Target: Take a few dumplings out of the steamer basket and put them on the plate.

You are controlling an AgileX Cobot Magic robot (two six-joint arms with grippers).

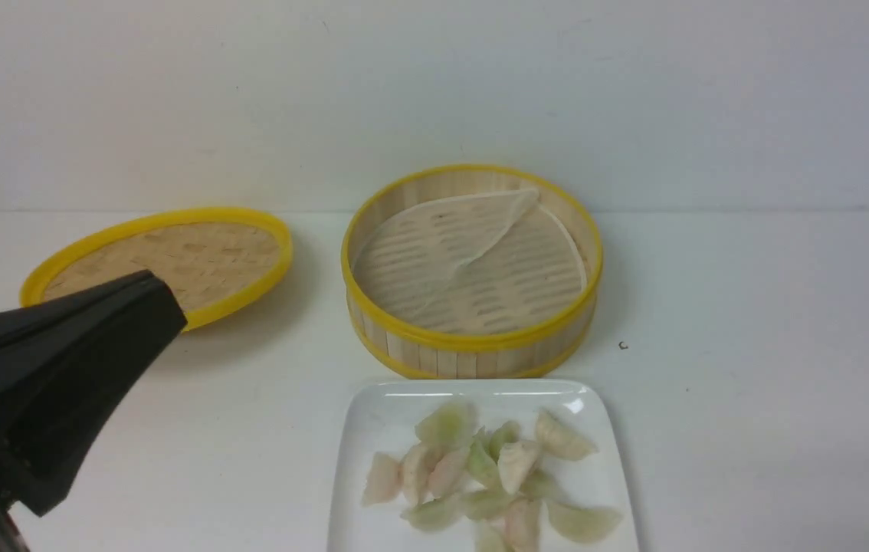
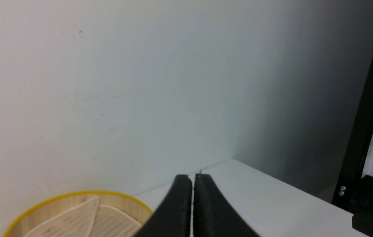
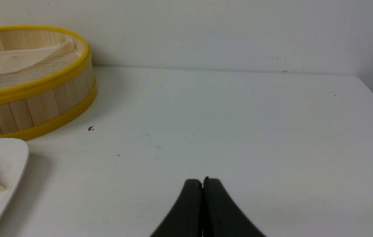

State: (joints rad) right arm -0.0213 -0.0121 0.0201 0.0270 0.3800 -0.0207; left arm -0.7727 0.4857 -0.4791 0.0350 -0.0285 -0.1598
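front view: about twelve dumplings (image 1: 490, 475) plated.

The left tool (image 1: 155, 295) hangs raised at the near left, jaws pressed together and empty; the right tool (image 3: 202, 181) likewise closed.

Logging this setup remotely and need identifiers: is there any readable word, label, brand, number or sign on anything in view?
None: no text shows in any view.
steamer basket: plain slats, yellow rims, no print.
lid: no label.
plate: plain white.
Small dark speck on the table: too small to tell, probably debris.
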